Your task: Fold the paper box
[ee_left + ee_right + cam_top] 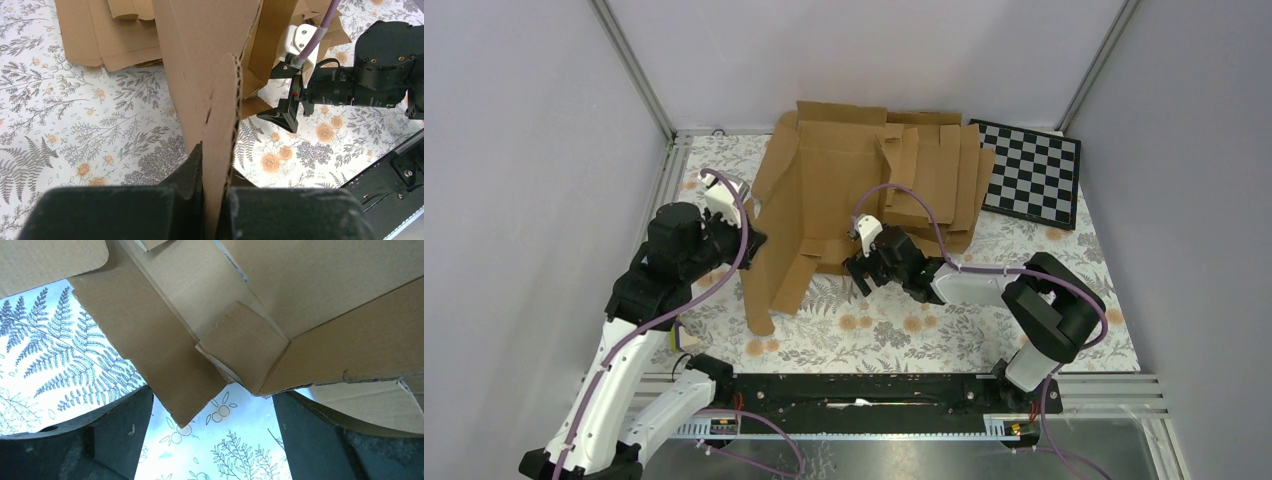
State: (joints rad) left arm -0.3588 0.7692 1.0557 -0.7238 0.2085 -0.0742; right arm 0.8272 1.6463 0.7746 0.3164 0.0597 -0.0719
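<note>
Left gripper (216,197) is being shown pressed together on the corrugated edge of the paper box (829,190), a side panel being pinched upright between its pads at the box's left flank. Opposite, the right gripper (861,272) is being held spread wide, with nothing being gripped. In its own wrist view a folded corner of the cardboard is being framed just beyond the gap between the two fingers (120,440), apart from both.

The box is being propped, partly raised, on the floral table (904,330) in the middle of the work area. Its right side is being overlapped in the top view with the pile of flat blanks (949,175), though whether the two are touching cannot be told. The checkerboard (1032,175) is being left at the far right, well apart from both arms.

The long axis of the box is being laid roughly from near to far, away from the arm bases and leaning a little to the left at its near end. The coming move is being judged to turn on the near right corner. That corner is being presented directly ahead of the open jaws, so the right arm is being taken as much the nearer one, while the pinched left panel is being counted on as the anchor. A short advance is being judged enough for the corner flap to be brought between the fingers
</note>
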